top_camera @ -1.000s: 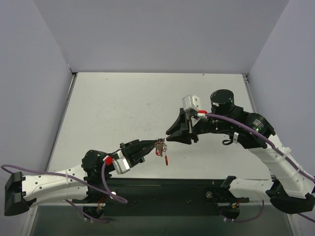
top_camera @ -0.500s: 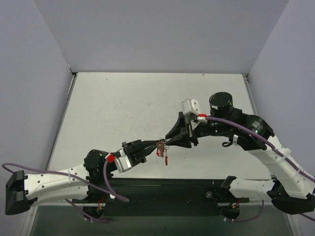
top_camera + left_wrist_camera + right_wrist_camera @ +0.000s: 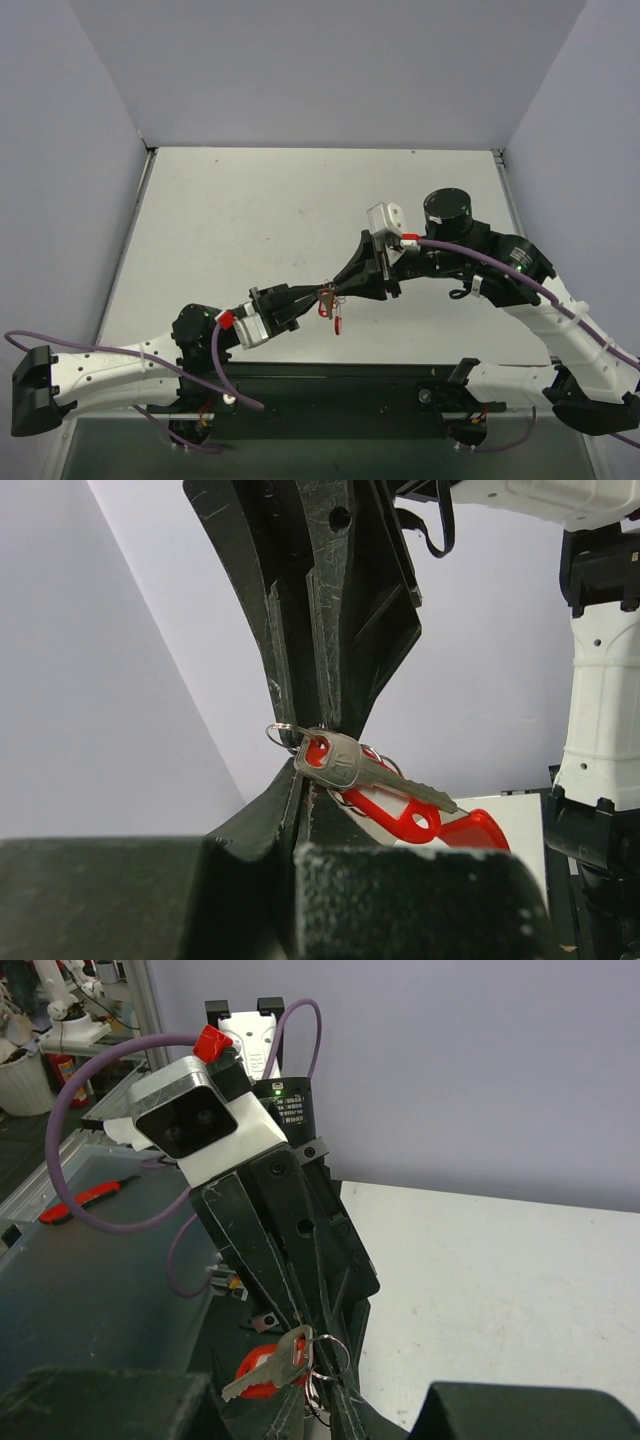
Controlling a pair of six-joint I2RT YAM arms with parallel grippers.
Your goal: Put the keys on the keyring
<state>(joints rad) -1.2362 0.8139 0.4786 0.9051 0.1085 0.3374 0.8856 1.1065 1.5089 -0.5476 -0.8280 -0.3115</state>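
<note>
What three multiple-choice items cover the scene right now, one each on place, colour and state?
1. Where is the silver key? A flat on the table; B by the far wall; C at the tip of the left tool.
2. What colour is the plastic piece hanging beside the key? A red; B blue; C green.
3. How do the left tool's jaws stand? A wide apart; B shut; C out of view.
Answers: 1 C, the key's head sits right at that tip. 2 A, the piece shows bright red in the left wrist view. 3 B, the jaws meet with no gap, pinching at the key's head.
</note>
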